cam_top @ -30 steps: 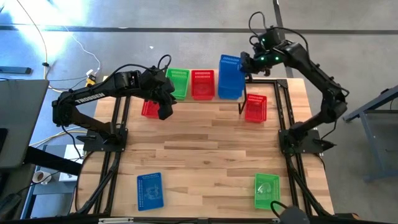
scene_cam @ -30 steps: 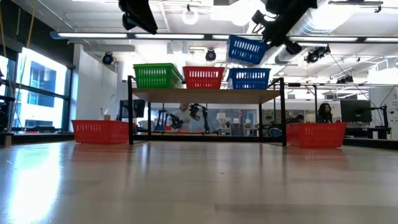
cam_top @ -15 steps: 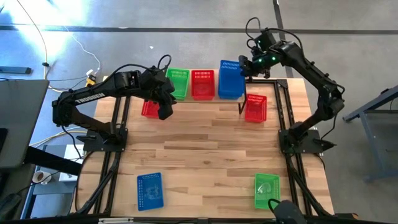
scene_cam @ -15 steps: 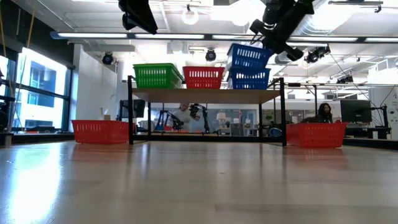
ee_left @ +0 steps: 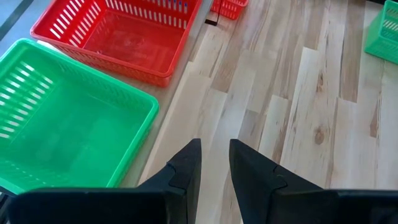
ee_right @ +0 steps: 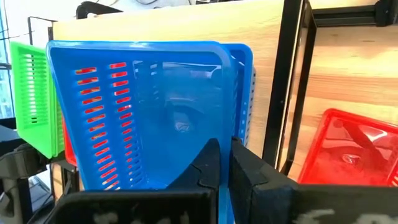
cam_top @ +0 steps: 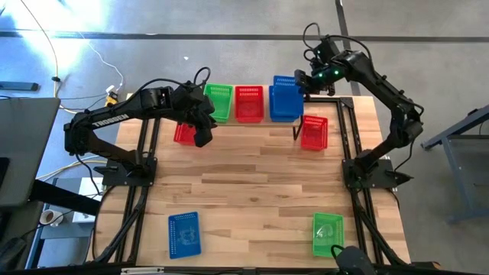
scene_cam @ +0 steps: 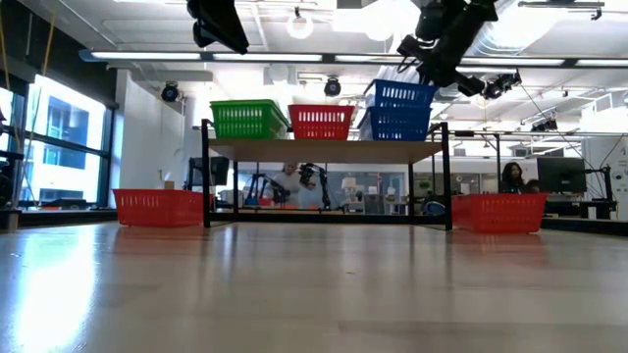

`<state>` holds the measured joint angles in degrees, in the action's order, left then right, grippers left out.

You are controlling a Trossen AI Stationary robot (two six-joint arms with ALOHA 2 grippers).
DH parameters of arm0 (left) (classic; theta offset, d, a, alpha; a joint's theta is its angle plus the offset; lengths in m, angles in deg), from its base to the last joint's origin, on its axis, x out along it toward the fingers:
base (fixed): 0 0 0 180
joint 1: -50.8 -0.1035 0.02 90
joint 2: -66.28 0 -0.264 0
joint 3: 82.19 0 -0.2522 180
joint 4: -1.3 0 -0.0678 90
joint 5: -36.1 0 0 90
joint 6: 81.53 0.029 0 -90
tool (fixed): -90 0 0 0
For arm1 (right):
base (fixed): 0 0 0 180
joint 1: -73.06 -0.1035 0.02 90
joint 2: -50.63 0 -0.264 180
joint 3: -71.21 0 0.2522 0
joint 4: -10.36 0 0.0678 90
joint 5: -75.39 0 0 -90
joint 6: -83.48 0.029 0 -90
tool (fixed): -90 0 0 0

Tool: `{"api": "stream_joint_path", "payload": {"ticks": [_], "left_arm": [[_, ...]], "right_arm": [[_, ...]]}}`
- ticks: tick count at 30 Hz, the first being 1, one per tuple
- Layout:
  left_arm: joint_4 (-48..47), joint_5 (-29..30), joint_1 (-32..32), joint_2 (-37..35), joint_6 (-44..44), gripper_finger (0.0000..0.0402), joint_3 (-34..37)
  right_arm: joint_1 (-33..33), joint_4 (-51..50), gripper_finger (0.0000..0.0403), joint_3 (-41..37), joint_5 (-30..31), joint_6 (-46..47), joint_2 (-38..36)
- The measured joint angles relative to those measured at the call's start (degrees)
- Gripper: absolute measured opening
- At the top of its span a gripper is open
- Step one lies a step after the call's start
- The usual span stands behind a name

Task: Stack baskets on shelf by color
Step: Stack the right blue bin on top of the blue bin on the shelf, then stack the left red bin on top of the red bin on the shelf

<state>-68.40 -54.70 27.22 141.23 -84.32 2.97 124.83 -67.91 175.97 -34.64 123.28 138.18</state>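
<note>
On the shelf (scene_cam: 324, 150) stand a green basket (cam_top: 219, 101), a red basket (cam_top: 249, 103) and a blue basket (scene_cam: 392, 125) at the right end. A second blue basket (cam_top: 285, 98) sits nested in that one, with my right gripper (cam_top: 304, 79) shut on it. My left gripper (cam_top: 202, 131) hovers open, with nothing between its fingers, in front of the shelf's left end, above a red basket (cam_top: 182, 134) on the table. The left wrist view shows the green basket (ee_left: 68, 118) and the red basket (ee_left: 118, 37) ahead of it. My right gripper pinches the upper blue basket by its right long side wall, toward the far end, one finger inside and one outside. The fingers slant down from the table's far right. The basket rests in the lower blue basket (ee_right: 246, 93), close to level.
A red basket (cam_top: 314, 131) stands on the table by the shelf's right leg. Near the table's front edge lie a blue basket (cam_top: 183, 233) on the left and a green basket (cam_top: 328, 233) on the right. The middle of the tabletop is bare wood.
My right gripper has sunk toward the shelf with the upper blue basket. The basket, which hung tilted above the lower blue one, has come down into it and levelled out.
</note>
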Motion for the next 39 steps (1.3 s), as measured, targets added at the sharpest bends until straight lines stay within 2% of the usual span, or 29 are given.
{"api": "stream_joint_path", "payload": {"ticks": [6, 10, 17, 30, 39], "left_arm": [[0.0, 0.0, 0.0, 0.0, 0.0, 0.0075, 0.0], [0.0, 0.0, 0.0, 0.0, 0.0, 0.0075, 0.0], [0.0, 0.0, 0.0, 0.0, 0.0, 0.0075, 0.0], [0.0, 0.0, 0.0, 0.0, 0.0, 0.0075, 0.0], [0.0, 1.8, 0.0, 0.0, 0.0, 0.0075, 0.0]], "right_arm": [[0.0, 0.0, 0.0000, 0.0, -0.1, -0.4, 0.0], [0.0, 0.0, 0.0000, 0.0, -2.2, -1.4, 0.0], [0.0, 0.0, 0.0003, 0.0, -1.1, -1.8, 0.0], [0.0, 0.1, 0.0074, 0.0, -1.0, -3.2, 0.0], [-0.6, -0.6, 0.0083, 2.8, -0.6, -10.4, -0.1]]}}
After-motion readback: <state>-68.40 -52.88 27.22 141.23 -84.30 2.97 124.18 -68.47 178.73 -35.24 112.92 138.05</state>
